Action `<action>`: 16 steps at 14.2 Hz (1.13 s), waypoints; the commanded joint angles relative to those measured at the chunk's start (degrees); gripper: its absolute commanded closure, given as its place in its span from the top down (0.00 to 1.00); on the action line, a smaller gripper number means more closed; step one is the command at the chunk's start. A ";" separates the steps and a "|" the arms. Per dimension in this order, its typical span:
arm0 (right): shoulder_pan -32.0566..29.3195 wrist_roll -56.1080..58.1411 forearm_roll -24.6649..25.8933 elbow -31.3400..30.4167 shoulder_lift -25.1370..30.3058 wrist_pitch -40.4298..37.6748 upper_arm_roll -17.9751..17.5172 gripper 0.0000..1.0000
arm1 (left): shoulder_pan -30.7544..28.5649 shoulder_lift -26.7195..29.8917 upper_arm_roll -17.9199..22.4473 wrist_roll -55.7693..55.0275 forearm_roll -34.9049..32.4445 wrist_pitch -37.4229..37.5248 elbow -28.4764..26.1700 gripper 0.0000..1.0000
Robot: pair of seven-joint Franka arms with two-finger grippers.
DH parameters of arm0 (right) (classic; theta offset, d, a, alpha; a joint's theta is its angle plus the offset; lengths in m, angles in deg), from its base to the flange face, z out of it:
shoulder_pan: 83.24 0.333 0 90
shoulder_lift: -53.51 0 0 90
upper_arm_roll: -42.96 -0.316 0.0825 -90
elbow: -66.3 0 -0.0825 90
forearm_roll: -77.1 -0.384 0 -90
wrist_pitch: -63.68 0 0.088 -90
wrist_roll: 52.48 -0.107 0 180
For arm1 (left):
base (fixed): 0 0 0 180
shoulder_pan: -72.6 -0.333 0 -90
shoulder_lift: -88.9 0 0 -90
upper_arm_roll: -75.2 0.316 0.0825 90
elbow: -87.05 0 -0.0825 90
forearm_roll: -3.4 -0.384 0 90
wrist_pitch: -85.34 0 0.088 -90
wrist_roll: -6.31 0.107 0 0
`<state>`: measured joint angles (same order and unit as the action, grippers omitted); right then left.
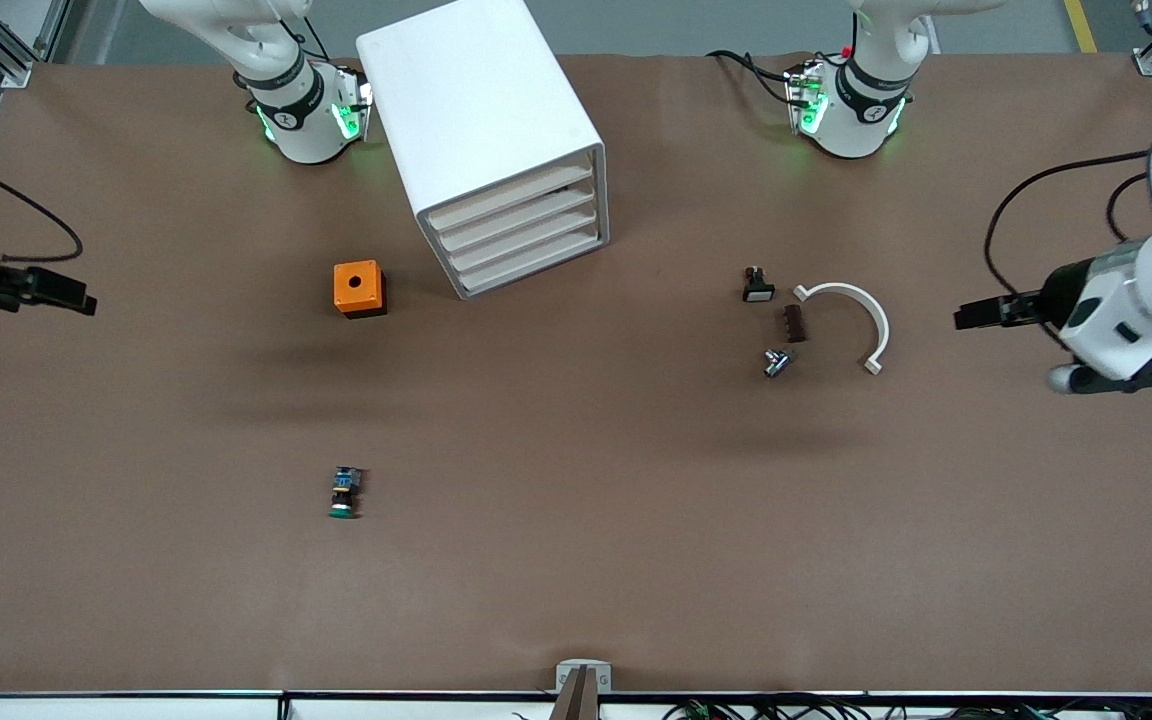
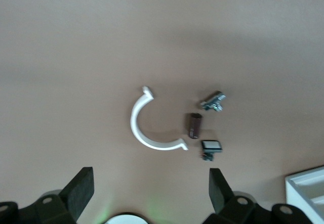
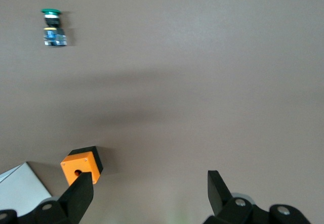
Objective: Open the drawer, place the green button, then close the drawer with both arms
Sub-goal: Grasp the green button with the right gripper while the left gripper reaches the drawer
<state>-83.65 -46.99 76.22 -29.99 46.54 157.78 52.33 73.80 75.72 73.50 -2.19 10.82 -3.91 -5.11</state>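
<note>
Left gripper (image 2: 149, 191): jaws spread wide apart, holding nothing and touching nothing; raised over the worktop (image 1: 576, 560) at the left arm's end; this arm is moving.
Right gripper (image 3: 149, 191): jaws spread wide apart, holding nothing and touching nothing; raised over the worktop at the right arm's end; this arm is moving.
Button (image 1: 344, 493): lies on its side on bare worktop, toward the right arm's end, nearer the front camera than the orange cube (image 1: 359, 288); touches nothing.
Button relative to jaws: well apart from both grippers. In the right wrist view it shows far ahead of the open jaws, off to one side of their gap.
Button axis: long axis runs roughly from the robots toward the front camera; the green cap points toward the front camera, the black-and-blue body toward the robots.
Cabinet (image 1: 481, 110): stands between the two arm bases, turned at an angle; front faces the front camera and slightly the left arm's end.
Drawer (image 1: 536, 268): lowest of four in the cabinet front; pushed in level with the three above.
Other parts: white curved clip (image 1: 851, 318), small black part with white face (image 1: 757, 286), dark brown block (image 1: 794, 323) and small metal part (image 1: 777, 363) lie grouped near the left arm's end, well apart from the button.
</note>
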 commanded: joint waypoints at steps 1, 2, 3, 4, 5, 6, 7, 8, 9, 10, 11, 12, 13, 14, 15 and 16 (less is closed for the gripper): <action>0.23 -1.26 -0.43 2.25 -2.17 1.42 -0.31 1.00 | 3.89 -4.47 -0.06 -8.78 3.73 0.57 4.34 1.00; 1.36 -1.44 -0.52 1.90 -2.61 3.09 -0.40 1.00 | 5.64 -5.88 -0.14 -14.74 5.05 0.57 6.01 1.00; 3.20 -2.40 -0.61 1.81 -4.01 4.94 -0.40 1.00 | 7.58 -6.68 -0.32 -21.41 6.98 0.57 7.25 1.00; 4.35 -4.15 -0.70 1.81 -5.50 6.96 -0.49 1.00 | 9.16 -7.29 -0.32 -27.22 8.91 0.57 8.22 1.00; 6.10 -6.60 -1.05 1.73 -7.34 9.59 -0.49 1.00 | 10.83 -8.34 -0.32 -33.28 11.19 0.57 9.36 1.00; 7.51 -8.28 -1.92 1.81 -9.10 12.14 -0.49 1.00 | 12.50 -9.92 -0.41 -39.95 14.09 0.57 10.67 1.00; 8.57 -9.17 -3.15 1.73 -11.12 15.03 -0.49 1.00 | 13.56 -11.68 -0.41 -45.94 16.64 0.48 12.17 1.00; 9.80 -10.22 -4.73 1.81 -12.62 17.15 -0.49 1.00 | 14.70 -14.13 -0.50 -52.35 19.36 0.48 13.75 1.00; 10.51 -11.54 -6.22 1.90 -14.55 19.43 -0.49 1.00 | 15.85 -15.81 -0.67 -57.37 21.13 0.22 14.72 1.00; 11.38 -11.81 -7.02 1.99 -16.57 22.24 -0.49 1.00 | 17.25 -17.39 -0.67 -62.21 22.89 -0.39 14.99 1.00; 12.44 -11.81 -7.03 2.25 -18.59 24.71 -0.49 1.00 | 18.39 -18.63 -0.67 -66.00 24.73 -0.83 15.08 1.00; 12.97 -11.90 -7.11 2.34 -20.79 27.52 -0.49 1.00 | 19.36 -20.29 -0.67 -70.74 26.84 -1.01 15.17 1.00; 13.67 -11.99 -7.20 2.43 -22.55 29.72 -0.49 1.00 | 19.89 -22.13 -0.67 -75.05 28.86 -1.36 15.52 1.00; 14.72 -12.94 -7.38 2.51 -24.31 32.18 -0.49 1.00 | 20.68 -24.42 -0.76 -79.70 31.06 -1.71 15.96 1.00; 15.26 -15.65 -7.29 2.60 -25.54 33.42 -0.49 1.00 | 21.30 -26.09 -1.37 -83.23 32.99 -1.71 15.96 1.00; 16.31 -18.20 -7.20 3.21 -26.77 33.95 -0.49 1.00 | 21.31 -27.50 -2.51 -86.40 34.32 -1.71 15.96 1.00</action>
<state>-69.13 -61.20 69.63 -29.13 22.20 191.21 51.34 94.80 51.90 72.22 -82.06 42.35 -6.09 8.22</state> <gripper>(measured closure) 0.000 0.000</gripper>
